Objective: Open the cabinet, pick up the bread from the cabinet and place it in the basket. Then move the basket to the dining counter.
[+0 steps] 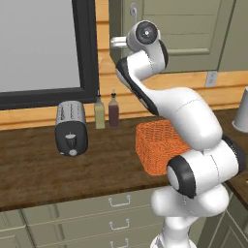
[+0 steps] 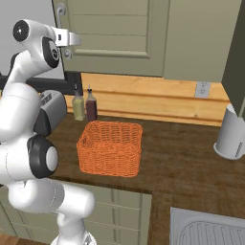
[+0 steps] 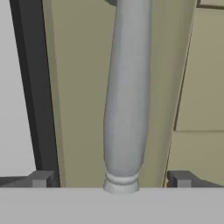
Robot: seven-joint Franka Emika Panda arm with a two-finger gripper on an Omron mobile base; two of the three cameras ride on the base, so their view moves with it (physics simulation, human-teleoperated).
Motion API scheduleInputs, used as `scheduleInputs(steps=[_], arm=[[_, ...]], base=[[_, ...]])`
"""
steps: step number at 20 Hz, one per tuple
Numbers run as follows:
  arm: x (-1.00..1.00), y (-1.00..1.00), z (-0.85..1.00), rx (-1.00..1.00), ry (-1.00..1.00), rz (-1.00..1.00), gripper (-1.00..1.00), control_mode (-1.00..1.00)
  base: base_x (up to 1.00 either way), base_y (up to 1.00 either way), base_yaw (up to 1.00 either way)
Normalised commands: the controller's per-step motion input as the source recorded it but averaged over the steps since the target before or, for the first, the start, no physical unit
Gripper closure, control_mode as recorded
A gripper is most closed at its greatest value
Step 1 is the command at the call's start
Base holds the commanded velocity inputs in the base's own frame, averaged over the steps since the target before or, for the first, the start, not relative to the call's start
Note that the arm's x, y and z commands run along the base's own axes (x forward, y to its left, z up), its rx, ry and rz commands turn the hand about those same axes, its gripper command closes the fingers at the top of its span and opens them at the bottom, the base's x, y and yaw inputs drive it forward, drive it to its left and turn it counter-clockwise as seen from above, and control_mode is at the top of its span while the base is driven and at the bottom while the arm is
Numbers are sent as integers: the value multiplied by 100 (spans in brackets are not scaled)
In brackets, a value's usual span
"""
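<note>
In the left base view, our white arm with dark joints reaches up high, toward 12 o'clock. Our small two-finger gripper (image 1: 116, 42) sits right at the left edge of the sage-green wall cabinet with the panelled door (image 1: 193, 29). A bit of the curved silver bar handle (image 1: 133, 8) peeks out above our wrist. The orange woven wicker basket (image 1: 157, 145) sits on the dark wood worktop (image 1: 38, 169), low at 6 o'clock from our hand. We see no bread; we think it is behind the closed door.

In the right base view, our arm bends up at 10 o'clock. Our gripper (image 2: 76, 40) points at 3 o'clock, toward the door. The handle (image 2: 61, 13) is just above and beside our hand, and we cannot tell here if they touch. The basket (image 2: 111, 147) stands well below, near two small bottles (image 2: 84, 106).

In the hand view, the handle (image 3: 127, 96) is a long grey bar. It runs straight from 12 o'clock down to 6 o'clock, right in the middle. Our two dark fingertips (image 3: 43, 178) wait one at each side of it, at 8 and 4 o'clock. They are spread wide and hold nothing yet. The bar lies between them, with gaps on both sides. We think the next thing to do is squeeze the bar, then pull the door open.
</note>
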Motion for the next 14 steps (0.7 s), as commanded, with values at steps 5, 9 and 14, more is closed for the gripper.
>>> scheduleInputs(steps=[5, 9, 14], arm=[[73, 0, -12, 3, 0, 0, 100, -100], [26, -1, -5, 2, 7, 0, 100, -100], [-29, 0, -3, 1, 7, -3, 100, -100]], base=[[0, 0, 0], [0, 0, 0], [0, 0, 0]])
